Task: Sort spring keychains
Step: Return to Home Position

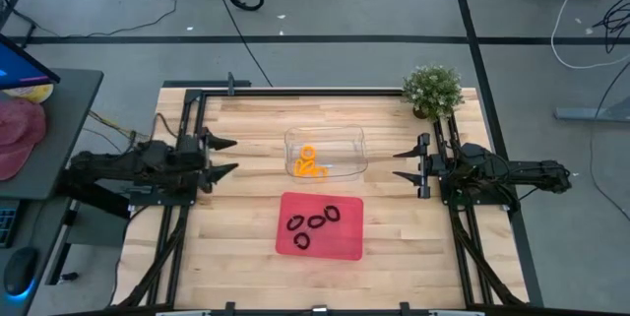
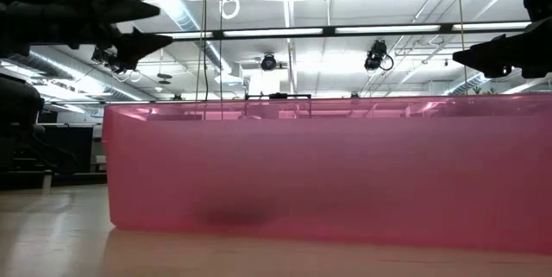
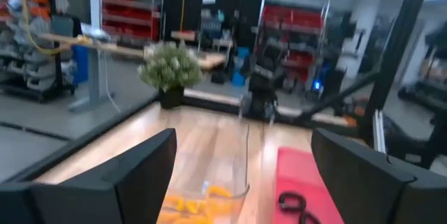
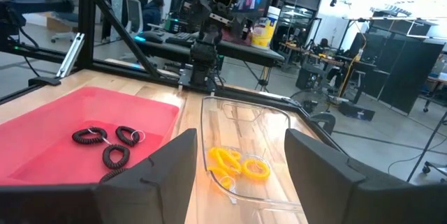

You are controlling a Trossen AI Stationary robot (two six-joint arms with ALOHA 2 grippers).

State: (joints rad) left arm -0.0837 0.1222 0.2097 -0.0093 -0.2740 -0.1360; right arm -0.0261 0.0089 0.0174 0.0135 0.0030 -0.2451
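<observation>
Several orange spring keychains [image 1: 310, 163] lie in a clear tray [image 1: 356, 140] at the table's middle; they also show in the right wrist view [image 4: 237, 165] and in the left wrist view [image 3: 192, 203]. Several black spring keychains [image 1: 315, 222] lie in a pink tray [image 1: 346, 244] nearer the front edge; four show in the right wrist view [image 4: 108, 144]. My left gripper [image 1: 224, 157] is open and empty, raised at the table's left. My right gripper [image 1: 406, 163] is open and empty, raised at the table's right. Both point toward the clear tray.
A potted plant [image 1: 433, 90] stands at the table's far right corner. The pink tray's wall [image 2: 328, 173] fills the low view. Bare wood lies between each gripper and the trays. A black frame [image 1: 197, 99] runs along the table's far and side edges.
</observation>
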